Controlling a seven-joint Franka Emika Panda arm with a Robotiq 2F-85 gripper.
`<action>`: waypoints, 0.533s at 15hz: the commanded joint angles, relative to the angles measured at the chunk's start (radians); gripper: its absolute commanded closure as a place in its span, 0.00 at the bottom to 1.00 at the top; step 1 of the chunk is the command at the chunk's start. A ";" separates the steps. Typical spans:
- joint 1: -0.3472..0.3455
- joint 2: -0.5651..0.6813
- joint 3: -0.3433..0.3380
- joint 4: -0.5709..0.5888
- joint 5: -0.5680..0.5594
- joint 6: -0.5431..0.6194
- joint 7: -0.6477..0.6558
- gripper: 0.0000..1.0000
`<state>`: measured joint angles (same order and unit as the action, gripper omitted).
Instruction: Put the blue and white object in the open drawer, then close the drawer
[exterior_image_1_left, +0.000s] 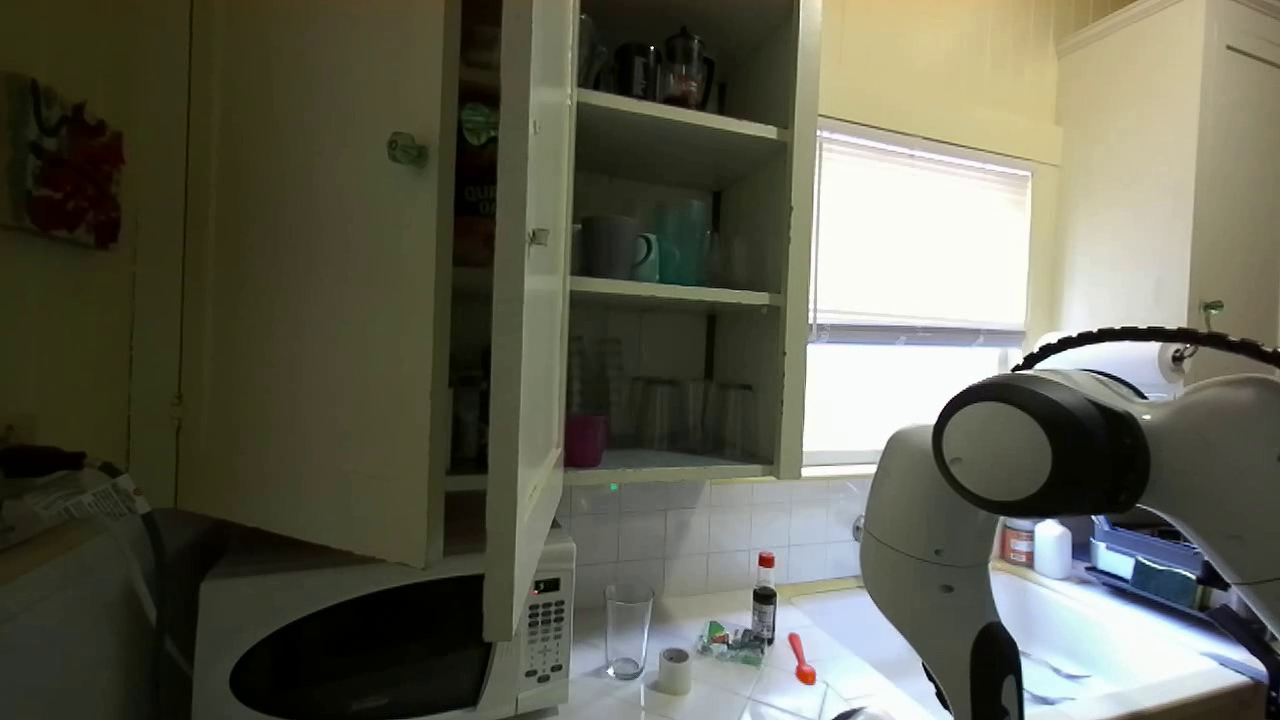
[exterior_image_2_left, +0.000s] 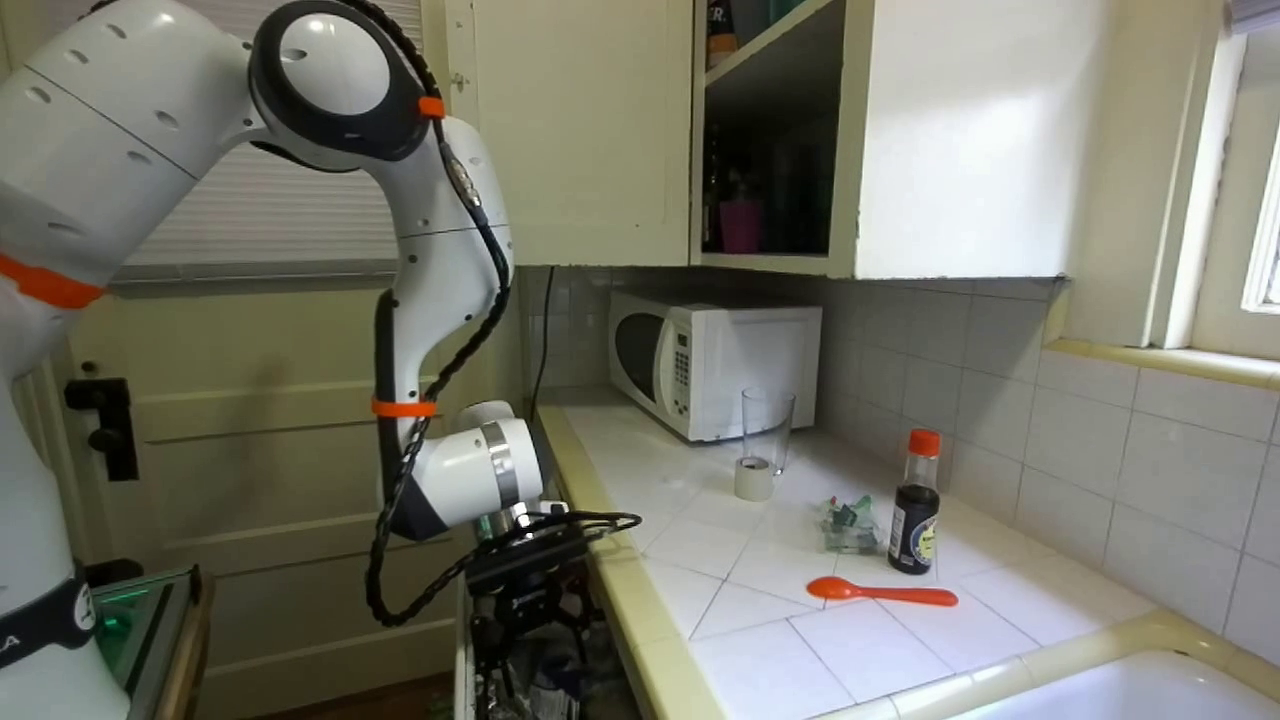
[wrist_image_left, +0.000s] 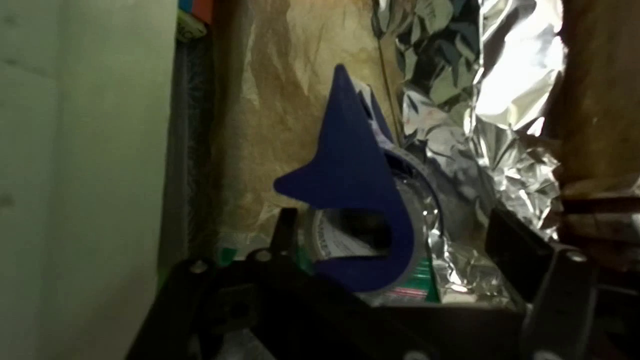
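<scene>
The blue and white object is a dark blue tape dispenser (wrist_image_left: 355, 170) with a pale roll of tape. In the wrist view it lies on the drawer's contents, between my fingers. My gripper (wrist_image_left: 392, 222) is open. Its left finger is close beside the roll's edge; whether it touches cannot be told. A clear gap separates the right finger from the dispenser. In an exterior view my gripper (exterior_image_2_left: 540, 650) points down into the open drawer (exterior_image_2_left: 463, 650), below the counter's front edge. The dispenser cannot be made out in either exterior view.
Crumpled foil (wrist_image_left: 520, 75) and brown paper (wrist_image_left: 270, 75) lie in the drawer around the dispenser. A pale wall (wrist_image_left: 100, 150) runs along the left. The counter edge (exterior_image_2_left: 620, 560) is close beside my gripper. A glass (exterior_image_2_left: 768, 425), bottle (exterior_image_2_left: 914, 515) and orange spoon (exterior_image_2_left: 880, 592) stand or lie on the counter.
</scene>
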<state>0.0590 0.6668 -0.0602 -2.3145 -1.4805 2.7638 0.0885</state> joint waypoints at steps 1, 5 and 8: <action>-0.018 -0.076 -0.011 -0.088 -0.109 0.106 0.077 0.00; -0.054 -0.172 -0.023 -0.195 -0.123 0.226 0.058 0.00; -0.058 -0.312 -0.051 -0.287 -0.207 0.252 0.189 0.00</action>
<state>0.0121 0.5150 -0.0882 -2.4758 -1.5985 2.9878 0.1609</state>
